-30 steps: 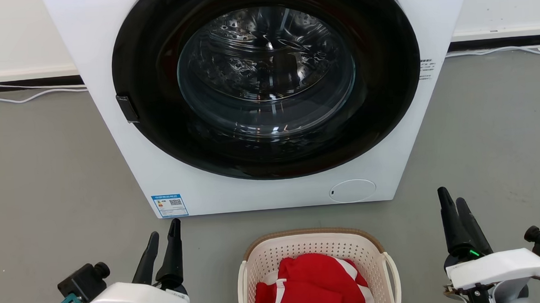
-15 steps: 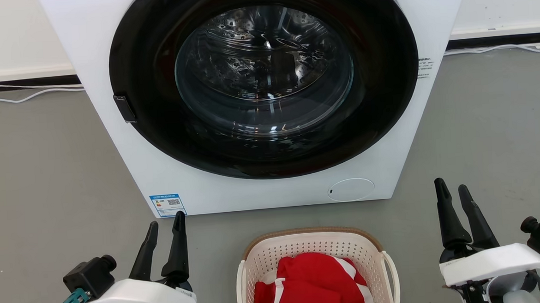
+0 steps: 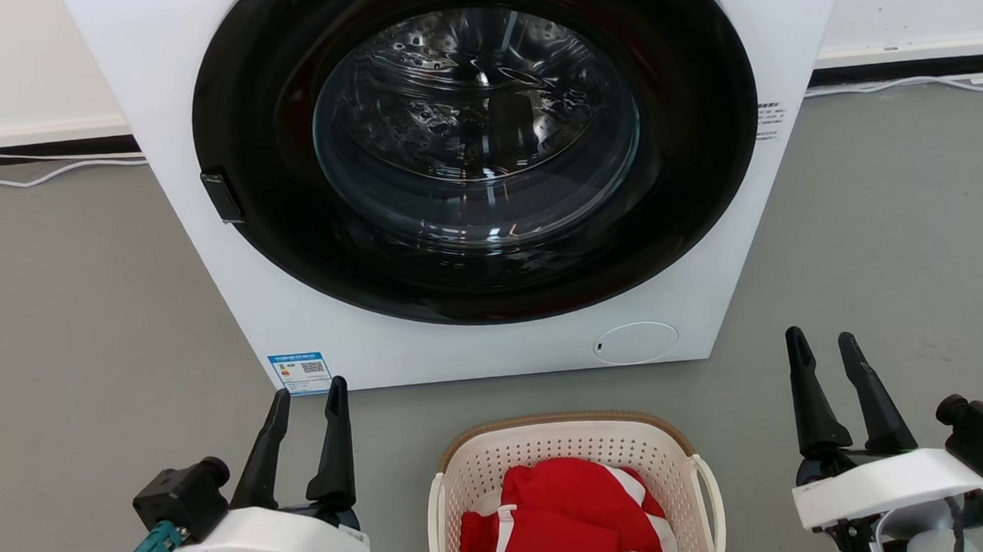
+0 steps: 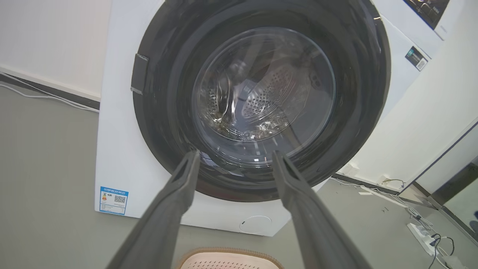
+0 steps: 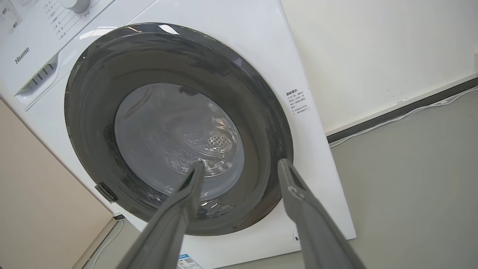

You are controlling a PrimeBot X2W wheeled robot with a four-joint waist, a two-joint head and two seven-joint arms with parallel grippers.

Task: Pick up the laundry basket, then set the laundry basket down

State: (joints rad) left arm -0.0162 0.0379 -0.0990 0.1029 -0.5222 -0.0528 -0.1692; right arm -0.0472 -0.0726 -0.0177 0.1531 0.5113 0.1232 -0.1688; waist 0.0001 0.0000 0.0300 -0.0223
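The laundry basket, cream-white with a brown rim and white loop handles, stands on the grey floor at the bottom centre of the head view, holding a red and white garment. Its far rim peeks in at the bottom of the left wrist view. My left gripper hangs open to the basket's left, apart from it. My right gripper hangs open to the basket's right, also apart. Both point at the washing machine. In each wrist view the two fingers stand spread with nothing between them.
A white front-loading washing machine with its round dark door shut stands just beyond the basket. White cables run along the wall base. A power strip lies on the floor to the machine's right.
Both grippers have turned, and their fingers now show more spread. The head view has drifted a little, so the washing machine and basket sit slightly further left.
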